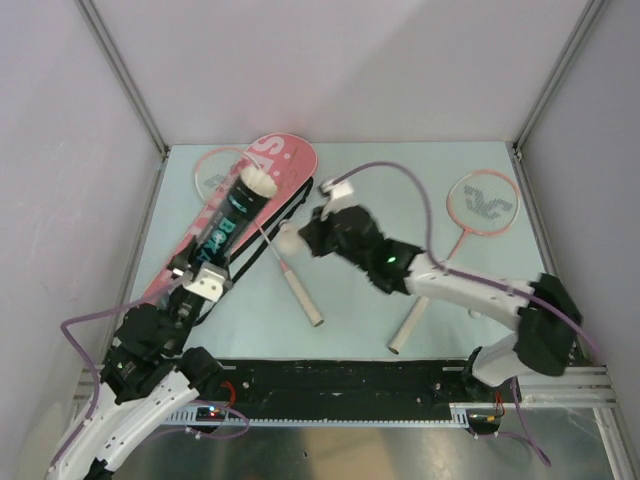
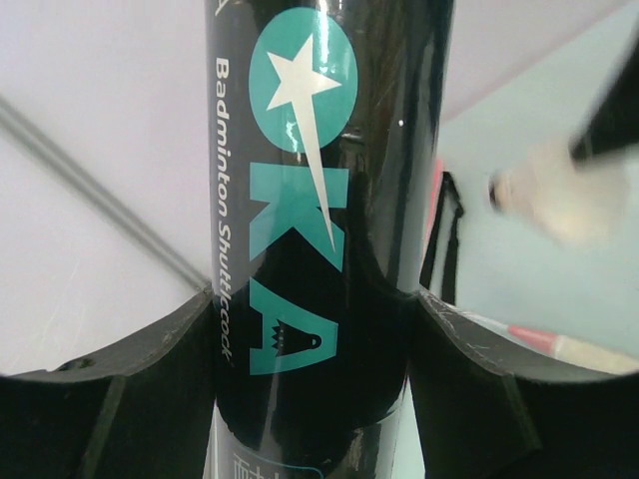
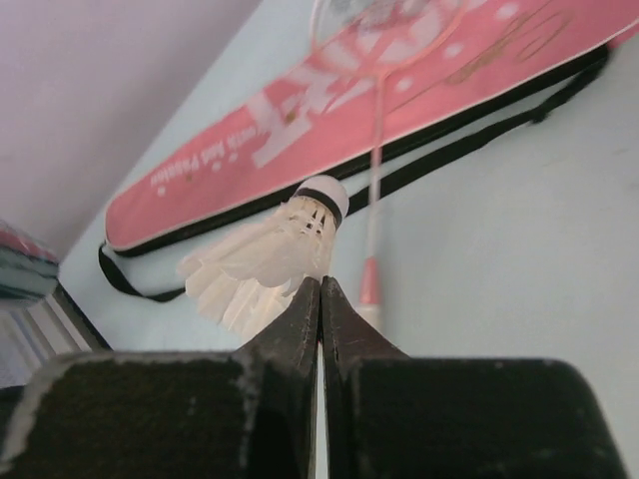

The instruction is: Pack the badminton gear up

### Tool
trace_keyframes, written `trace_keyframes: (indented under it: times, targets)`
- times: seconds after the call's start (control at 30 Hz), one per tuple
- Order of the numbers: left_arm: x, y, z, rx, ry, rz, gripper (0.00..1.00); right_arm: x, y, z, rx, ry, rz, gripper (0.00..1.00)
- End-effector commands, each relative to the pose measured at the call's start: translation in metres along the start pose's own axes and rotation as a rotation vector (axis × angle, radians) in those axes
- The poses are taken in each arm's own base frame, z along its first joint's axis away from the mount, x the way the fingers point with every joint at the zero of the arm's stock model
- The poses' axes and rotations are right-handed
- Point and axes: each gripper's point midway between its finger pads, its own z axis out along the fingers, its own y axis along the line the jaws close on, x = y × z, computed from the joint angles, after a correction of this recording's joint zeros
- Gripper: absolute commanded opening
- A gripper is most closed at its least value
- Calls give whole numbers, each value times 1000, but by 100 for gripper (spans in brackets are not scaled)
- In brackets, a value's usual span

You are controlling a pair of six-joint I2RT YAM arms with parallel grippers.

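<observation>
pale green desk (image 1: 450,290), mid-frame: right fingers (image 3: 320,299) clenched on white feather shuttlecock (image 3: 262,267). left fingers (image 1: 205,275) clamp black teal-lettered tube (image 1: 228,222), left of frame, mouth up-frame. loading step prob; nxt needs cork lined up w/ mouth.

So from above: the pink case (image 1: 285,158) lies diagonally on the table (image 1: 350,315), running from about 8 o'clock up to 11. The left gripper (image 1: 205,268) has the bottom end of the black tube (image 1: 232,218), which is tilted up over the case with a white shuttlecock (image 1: 258,183) poking out the top. First racket (image 1: 215,172) has its head at 11 o'clock and its handle near centre. The right gripper (image 1: 303,238) is holding a shuttlecock by its feathers above mid-table. Second racket (image 1: 482,203) is at 2 o'clock.
</observation>
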Motion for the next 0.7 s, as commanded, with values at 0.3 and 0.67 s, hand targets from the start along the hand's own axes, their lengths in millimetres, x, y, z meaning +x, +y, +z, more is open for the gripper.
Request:
trace_keyframes:
  times: [0.3, 0.67]
  targets:
    - [-16, -93, -2, 479, -221, 211, 0, -108, -57, -196, -296, -26, 19, 0]
    - [-10, -116, 3, 606, -218, 316, 0, -106, -40, -279, -400, -54, 21, 0]
